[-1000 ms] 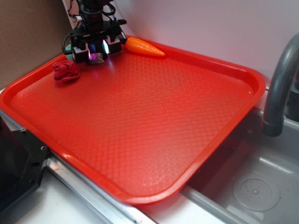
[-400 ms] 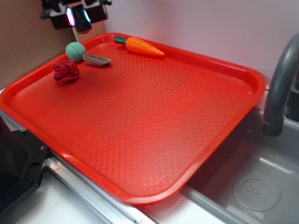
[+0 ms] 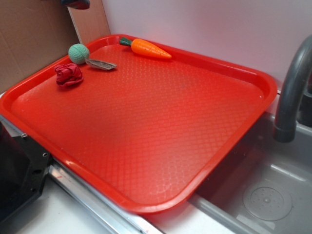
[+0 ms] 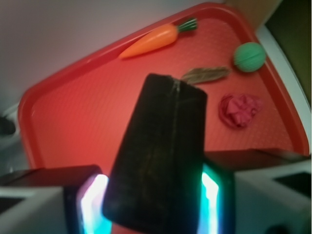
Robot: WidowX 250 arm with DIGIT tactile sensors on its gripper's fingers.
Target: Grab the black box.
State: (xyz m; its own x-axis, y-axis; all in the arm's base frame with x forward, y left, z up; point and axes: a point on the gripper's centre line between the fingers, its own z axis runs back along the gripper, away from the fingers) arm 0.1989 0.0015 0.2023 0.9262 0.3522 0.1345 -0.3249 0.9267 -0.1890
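Note:
The black box (image 4: pixel 158 151) fills the middle of the wrist view, a matte dark block held high above the red tray (image 4: pixel 73 126). My gripper (image 4: pixel 153 197) is shut on it, with the glowing pads (image 4: pixel 95 202) pressed against its two sides. In the exterior view only a dark bit of the gripper (image 3: pixel 75 4) shows at the top edge, above the tray's far left corner; the box itself cannot be made out there.
On the tray (image 3: pixel 146 126) far left lie an orange carrot (image 3: pixel 146 48), a teal knitted ball (image 3: pixel 78 53), a flat brownish piece (image 3: pixel 101 64) and a red crumpled cloth (image 3: pixel 68 74). A grey faucet (image 3: pixel 292 87) and sink (image 3: pixel 263 190) stand right; a black housing (image 3: pixel 14 165) sits front left.
The gripper has risen from the tray's far left corner, almost out of the top of the exterior view, carrying the black box. The teal ball and flat piece are now uncovered.

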